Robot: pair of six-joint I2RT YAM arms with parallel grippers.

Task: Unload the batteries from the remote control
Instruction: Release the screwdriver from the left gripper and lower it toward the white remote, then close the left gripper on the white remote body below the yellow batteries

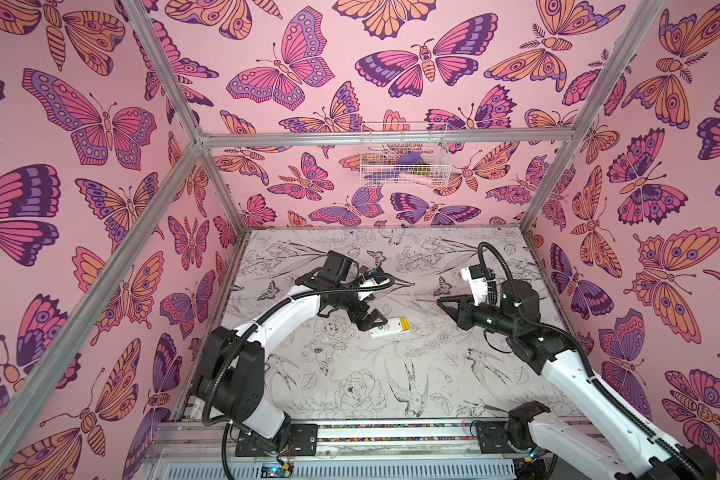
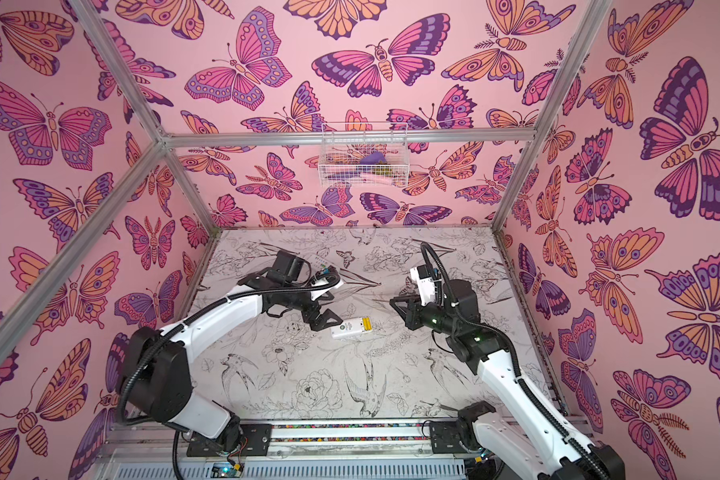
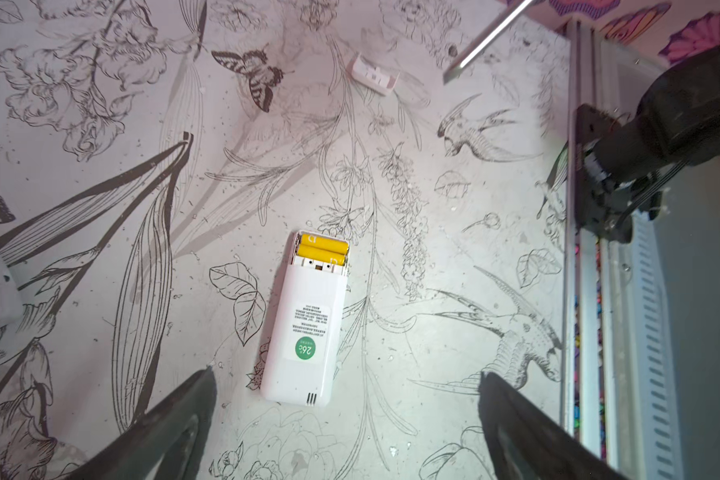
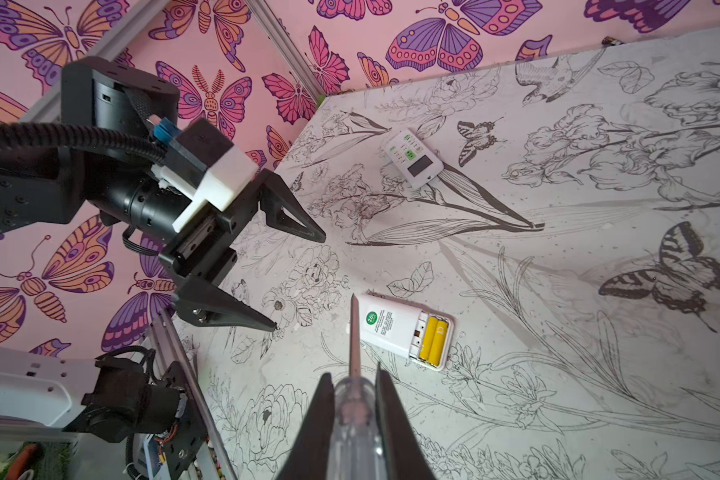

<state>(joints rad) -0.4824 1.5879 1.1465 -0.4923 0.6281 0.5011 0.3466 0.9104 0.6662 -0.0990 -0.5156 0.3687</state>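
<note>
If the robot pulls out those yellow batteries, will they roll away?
Probably yes: the yellow batteries are smooth round cylinders, and the table looks flat. They look small and slick, so they may slip from a grip. Tucked in the white remote, they likely stay put.

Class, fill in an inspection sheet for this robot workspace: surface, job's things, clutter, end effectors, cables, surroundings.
Surface: table, floral print, speckled.
Job's things: remote face down, bay open; two yellow batteries seated in it.
Clutter: second remote face up, farther off.
End effectors: left end effector open, empty, by the remote; right end effector shut on screwdriver.
Cables: black conduit along both arms, clear of the remote.
Surroundings: butterfly walls, metal frame, wire basket on the back wall.
</note>
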